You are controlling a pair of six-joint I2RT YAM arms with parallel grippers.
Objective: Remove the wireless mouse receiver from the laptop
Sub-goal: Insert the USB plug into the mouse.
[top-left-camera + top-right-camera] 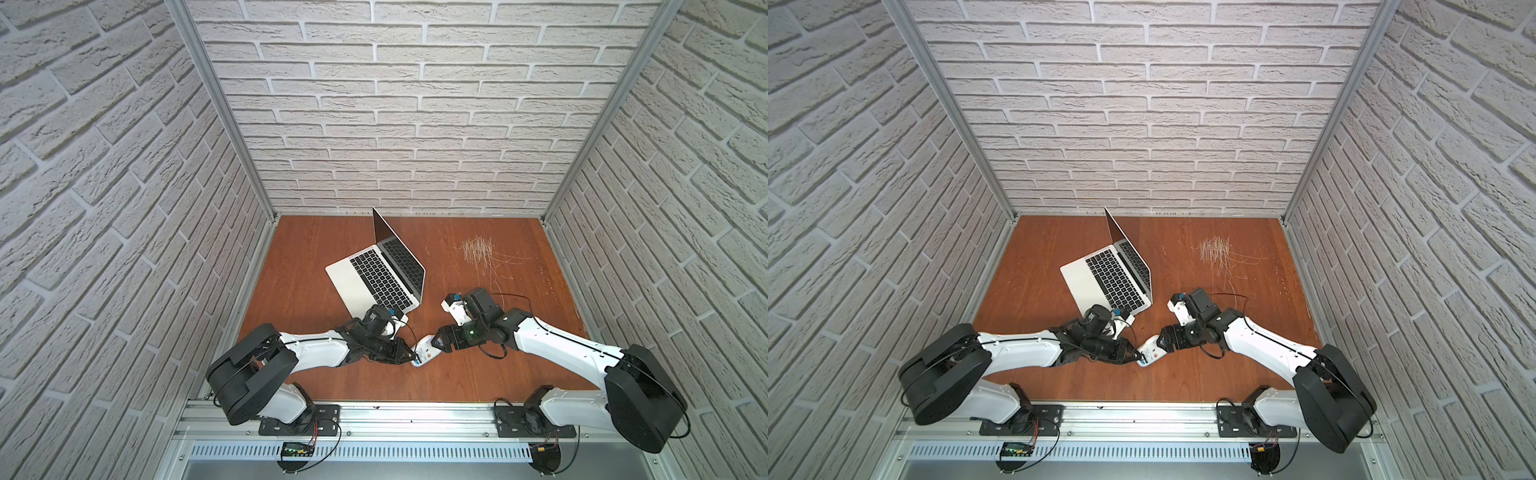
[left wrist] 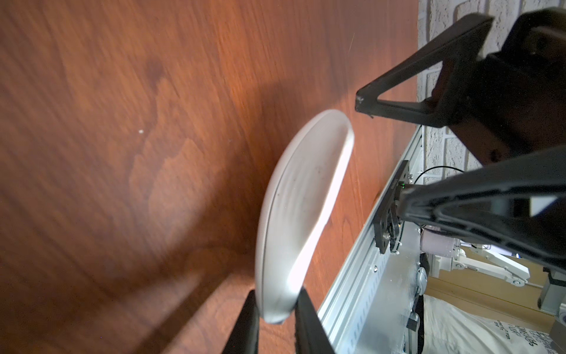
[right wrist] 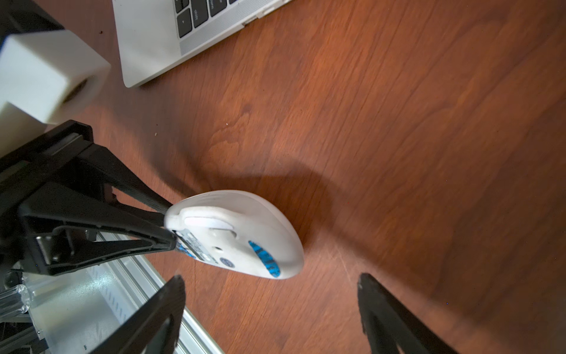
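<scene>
The silver laptop (image 1: 353, 276) (image 1: 1086, 276) stands open on the wooden table, and its near corner shows in the right wrist view (image 3: 147, 39). No wireless mouse receiver can be made out in any view. A white oval mouse (image 1: 424, 353) (image 1: 1152, 353) (image 2: 300, 199) (image 3: 245, 233) is tilted up on edge in front of the laptop, its labelled underside showing. My left gripper (image 1: 414, 357) (image 1: 1139, 356) (image 2: 277, 294) is shut on one end of the mouse. My right gripper (image 1: 435, 340) (image 1: 1163, 340) (image 3: 272, 278) is open at the other end, its fingers clear of the mouse.
The aluminium rail (image 1: 374, 419) (image 2: 361, 275) runs along the table's front edge just in front of the mouse. Pale scratches (image 1: 478, 249) mark the wood to the right of the laptop. Brick-patterned walls close in three sides.
</scene>
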